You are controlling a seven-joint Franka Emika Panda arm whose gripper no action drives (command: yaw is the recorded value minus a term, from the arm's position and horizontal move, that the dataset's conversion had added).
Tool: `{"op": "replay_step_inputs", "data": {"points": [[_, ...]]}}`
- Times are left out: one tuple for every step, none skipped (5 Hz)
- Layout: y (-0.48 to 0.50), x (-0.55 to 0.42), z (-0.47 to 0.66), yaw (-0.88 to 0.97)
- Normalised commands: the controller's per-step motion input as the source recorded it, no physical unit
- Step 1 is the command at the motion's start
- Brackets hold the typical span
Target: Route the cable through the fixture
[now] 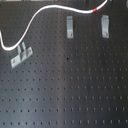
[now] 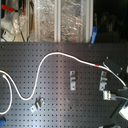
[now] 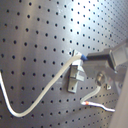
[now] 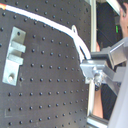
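The cable (image 1: 50, 8) is a long white cord on the black pegboard. It loops at the first exterior view's left and arcs across the top to its red band (image 1: 95, 10). It also shows in the second exterior view (image 2: 50, 56). Three metal fixtures stand on the board: a middle one (image 1: 70, 26), a right one (image 1: 105, 25) and a left one (image 1: 21, 55). The cable lies outside all three. In both wrist views the cable (image 3: 55, 82) (image 4: 60, 27) runs up into my gripper (image 3: 87, 58) (image 4: 90, 67), which looks shut on it, beside a fixture (image 3: 75, 76).
The pegboard (image 1: 70, 90) is bare over its lower half. In the second exterior view, shelves with clutter (image 2: 50, 20) stand behind the board's far edge. My arm (image 2: 120, 105) enters at the second exterior view's right edge.
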Motion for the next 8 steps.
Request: {"op": "replay_step_inputs", "data": {"points": [[0.017,-0.020,0.00,0.00],[0.044,-0.074,0.56,-0.29],[0.245,-0.099,0.63,-0.44],[0.285,-0.129,0.43,-0.45],[0.157,-0.309,0.24,-0.55],[0.144,-0.377,0.09,-0.63],[0.043,-0.425,0.09,-0.63],[0.004,-0.363,0.03,-0.51]]}}
